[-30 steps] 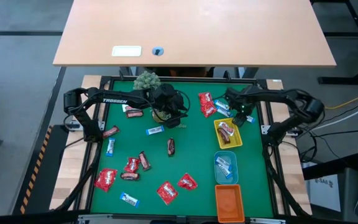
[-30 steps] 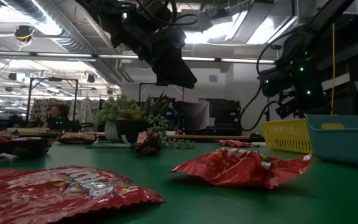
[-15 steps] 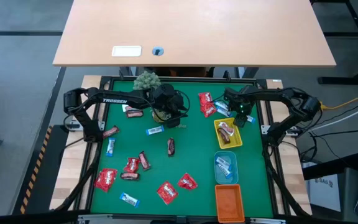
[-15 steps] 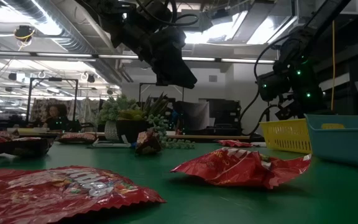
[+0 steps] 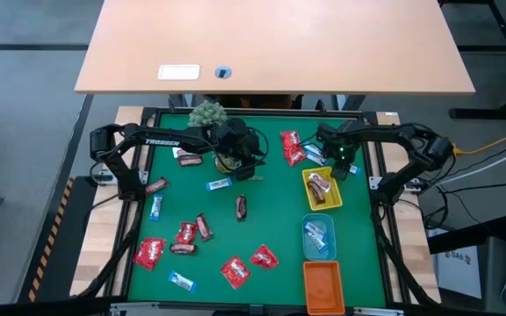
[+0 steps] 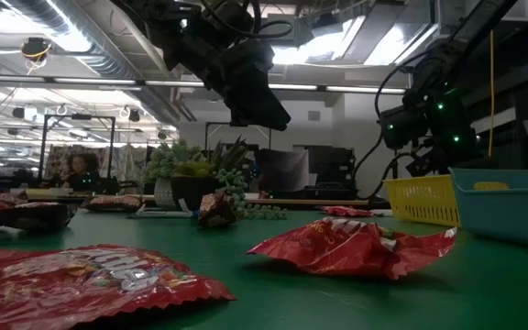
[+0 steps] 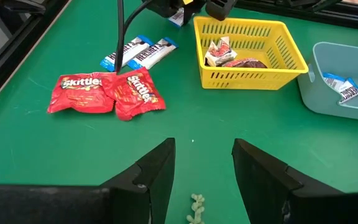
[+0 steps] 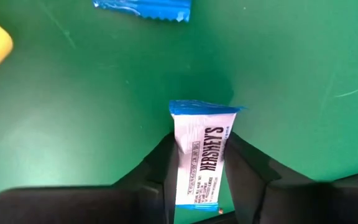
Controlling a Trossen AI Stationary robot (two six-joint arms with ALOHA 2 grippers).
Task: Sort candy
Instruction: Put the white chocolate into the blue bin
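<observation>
Candy lies scattered on the green mat: red packets, brown mini bars and blue-and-white bars. My right gripper is at the far right of the mat, just beyond the yellow tray, and is shut on a blue-and-white Hershey's bar. My left gripper is open and hangs above the mat's far middle, over a small plant. Its wrist view looks toward two red Skittles packets and the yellow tray. My right gripper pinches the Hershey's bar between its two fingers, which press on its long edges. The bar lies along the fingers, and its blue crimped end sticks out past the fingertips. It still lies on the mat.
The yellow tray holds brown bars, the blue tray holds blue-and-white bars, and an orange tray sits nearest. Another plant stands at the far edge. Another blue-and-white bar lies on the mat beside my right gripper.
My right gripper has stayed nearly in place and closed on the bar.
</observation>
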